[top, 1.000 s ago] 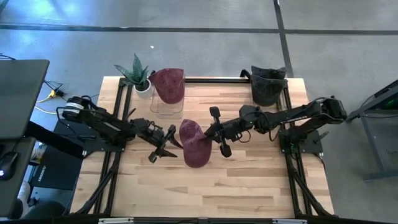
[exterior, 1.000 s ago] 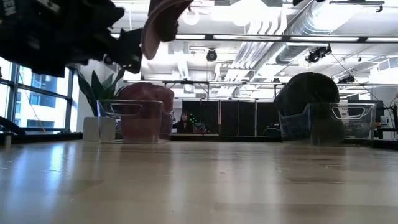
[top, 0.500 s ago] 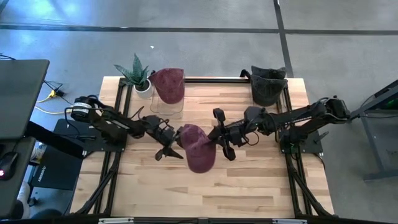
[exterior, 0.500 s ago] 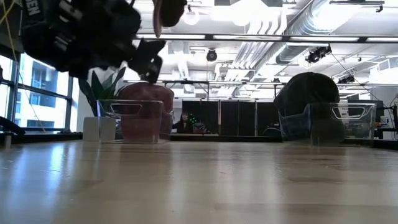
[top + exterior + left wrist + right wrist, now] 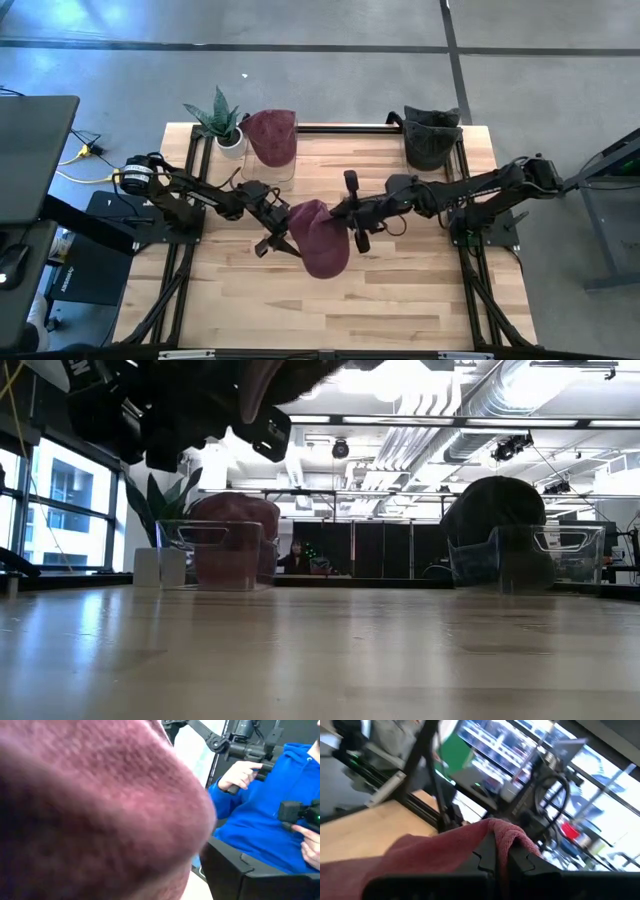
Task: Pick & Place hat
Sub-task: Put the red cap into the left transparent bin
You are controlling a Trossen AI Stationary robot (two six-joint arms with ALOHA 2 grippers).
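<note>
Your left gripper (image 5: 277, 238) is moving in against the maroon hat (image 5: 320, 238), fingers spread; your right gripper (image 5: 352, 212) is pinching its edge mid-table. Behind, clear bins (image 5: 268, 172) are holding another maroon hat (image 5: 272, 135) and a dark hat (image 5: 431, 136).

Maroon knit hat (image 5: 95, 815): fills most of the view, pressed close before the left arm's tool, ribbed weave blurred by nearness; one of the tool's own fingers shows beside it. Person in blue hooded top (image 5: 270, 820): beyond the hat, seated. One hand (image 5: 240, 776) grips a dark handle on a black jointed rig (image 5: 235, 742); the other hand (image 5: 311, 851) is at the frame edge. Tool's dark finger: below the person.
</note>
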